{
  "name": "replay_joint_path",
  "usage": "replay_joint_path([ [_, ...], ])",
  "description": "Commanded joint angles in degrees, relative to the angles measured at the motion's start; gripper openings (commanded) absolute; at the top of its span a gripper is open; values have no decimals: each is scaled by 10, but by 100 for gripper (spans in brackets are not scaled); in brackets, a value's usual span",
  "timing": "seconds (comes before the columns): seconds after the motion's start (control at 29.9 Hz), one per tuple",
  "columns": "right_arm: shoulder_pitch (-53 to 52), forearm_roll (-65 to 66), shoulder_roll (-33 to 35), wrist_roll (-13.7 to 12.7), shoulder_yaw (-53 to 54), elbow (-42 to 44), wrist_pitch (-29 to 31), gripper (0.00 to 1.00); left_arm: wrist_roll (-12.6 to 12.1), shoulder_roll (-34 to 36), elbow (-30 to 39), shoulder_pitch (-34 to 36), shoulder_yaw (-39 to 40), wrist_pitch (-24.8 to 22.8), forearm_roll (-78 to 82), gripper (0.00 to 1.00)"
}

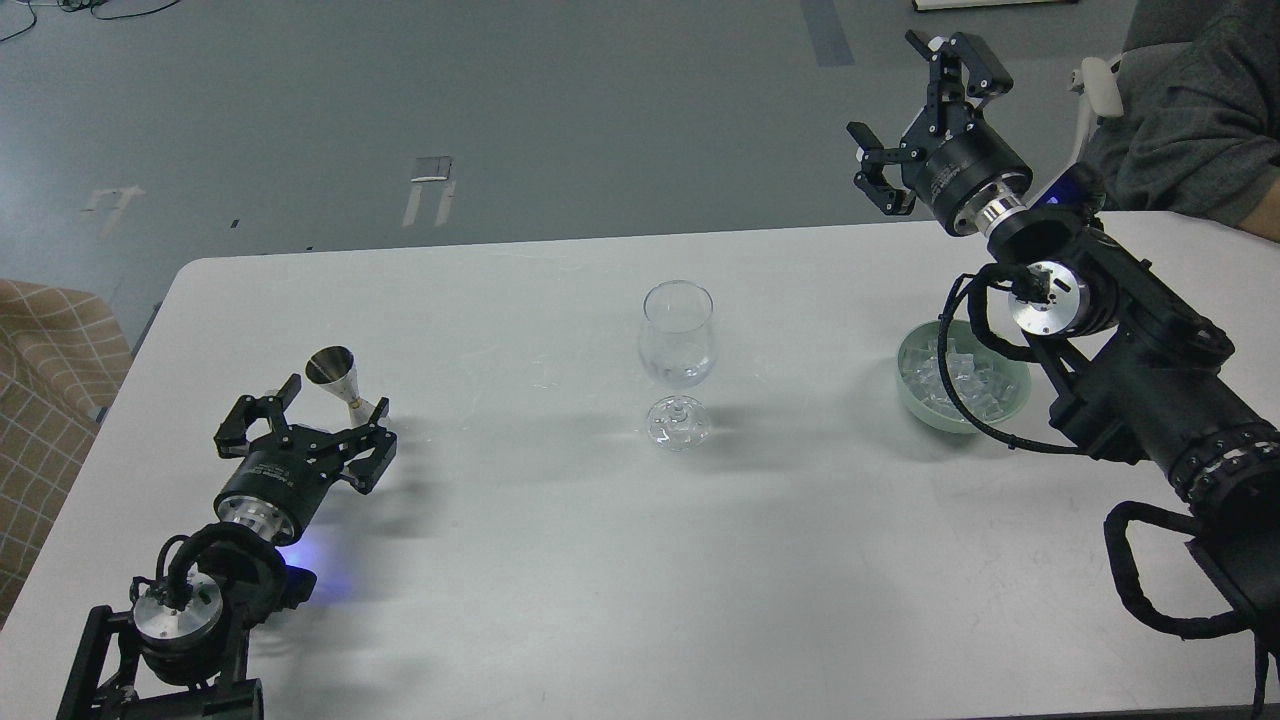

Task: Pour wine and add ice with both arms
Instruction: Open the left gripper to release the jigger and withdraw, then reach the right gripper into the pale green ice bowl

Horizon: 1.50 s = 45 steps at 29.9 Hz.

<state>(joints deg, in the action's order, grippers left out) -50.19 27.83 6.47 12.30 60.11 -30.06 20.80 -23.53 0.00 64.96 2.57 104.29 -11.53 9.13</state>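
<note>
**Both grippers spread, glass at centre of worktop**

Nearest, left of the clear stemmed wine glass, the left gripper lies low over the white worktop, fingers spread. Just beyond it stands a small silver metal jigger, apparently touching a fingertip, though this is hard to tell. Right of the glass, the pale green bowl holds the clear ice chunks. Farthest, beyond the bowl, the right gripper hangs raised, fingers wide apart and holding nothing.

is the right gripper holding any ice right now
No, the right gripper hangs open and empty above the table, while the clear ice chunks lie in the pale green bowl.
</note>
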Motion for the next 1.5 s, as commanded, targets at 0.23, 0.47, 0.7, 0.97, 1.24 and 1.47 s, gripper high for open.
replay_joint_path([
  [0.23,23,0,45,-9,-1,-51,-1,100,-10,51,41,-83,15,-60,-29,97],
  [0.47,71,3,124,-25,-3,-144,0,100,1,189,24,-79,30,-165,-21,97],
  [0.7,135,138,260,-28,-33,-295,-30,100,41,277,20,65,22,-165,80,97],
  [0.97,223,371,362,-22,-36,-437,-89,100,93,263,26,229,-43,-165,285,97],
  [1.24,305,678,366,-20,-36,-474,-169,100,121,243,21,291,-88,-165,328,97],
  [1.47,353,818,358,-20,-37,-457,-195,100,140,235,20,288,-105,-155,345,97],
])
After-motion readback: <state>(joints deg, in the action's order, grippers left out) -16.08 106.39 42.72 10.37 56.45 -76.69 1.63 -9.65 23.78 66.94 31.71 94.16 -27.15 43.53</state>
